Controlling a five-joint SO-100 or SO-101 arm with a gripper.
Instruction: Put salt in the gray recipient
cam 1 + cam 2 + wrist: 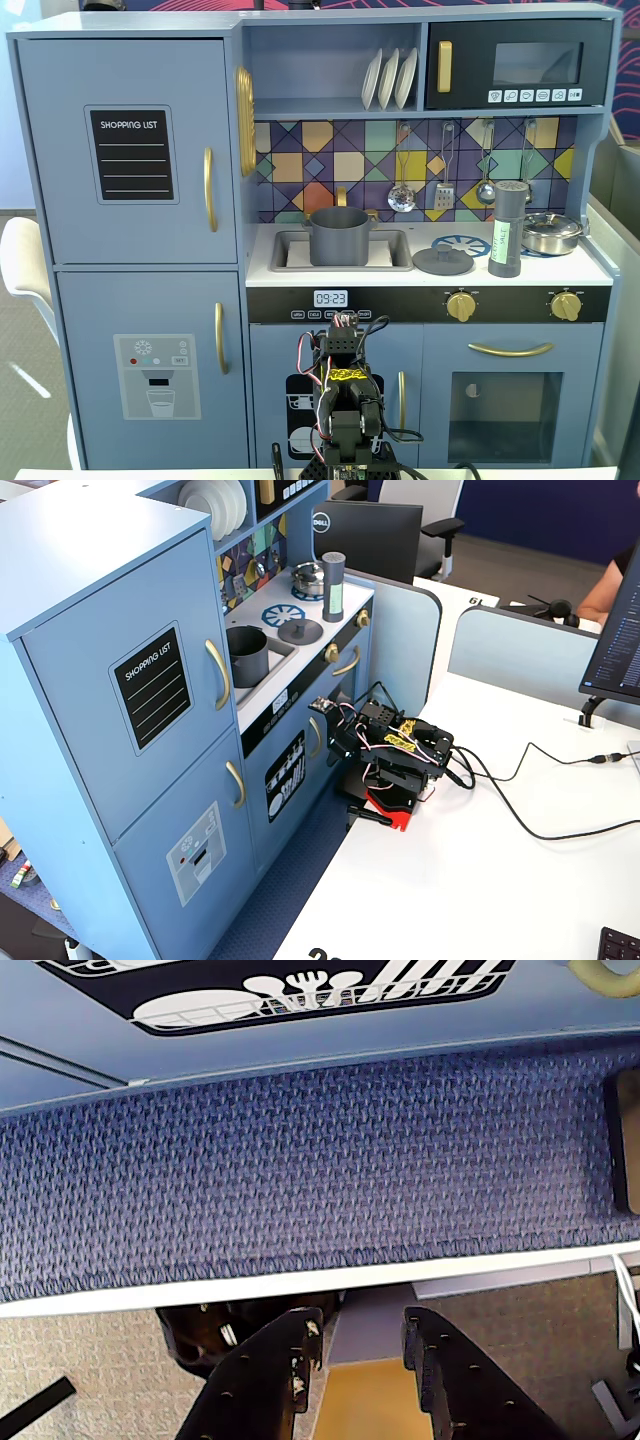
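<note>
1. We are facing the toy kitchen (130, 250), its gray pot (338, 236) sitting in the sink.
2. We are judging the salt shaker (507, 230), upright near the counter's right edge, light, rigid, smooth: grasp mid-body.
3. Our gripper (358, 1355) is hanging released, empty.

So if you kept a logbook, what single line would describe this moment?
arm: folded low at table edge | gripper: open, empty | salt shaker: upright on counter, untouched | gray pot: in sink, lid off beside it
</note>
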